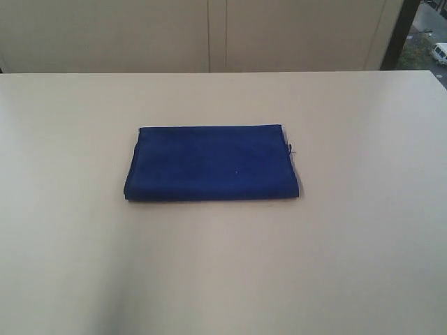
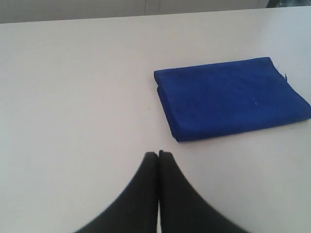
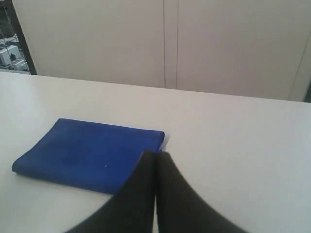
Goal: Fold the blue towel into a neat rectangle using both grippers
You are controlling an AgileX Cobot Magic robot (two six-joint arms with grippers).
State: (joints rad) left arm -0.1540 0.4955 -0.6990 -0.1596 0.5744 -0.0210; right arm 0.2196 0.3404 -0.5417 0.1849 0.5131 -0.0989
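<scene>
Where it lies at the middle of the pale beige table (image 1: 349,265), the blue towel (image 1: 211,164) forms a flat, layered rectangle, deep blue and matte, with stacked edges at one short end. Left gripper (image 2: 158,154) and right gripper (image 3: 156,154): jaws pressed together, holding nothing, off the cloth. Behind the table, a cream panelled wall (image 1: 209,35).

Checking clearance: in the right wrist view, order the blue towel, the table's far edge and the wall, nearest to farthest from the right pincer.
1. blue towel, lying on the table ahead of the right pincer.
2. table's far edge, beyond the towel.
3. wall, behind the table.
</scene>
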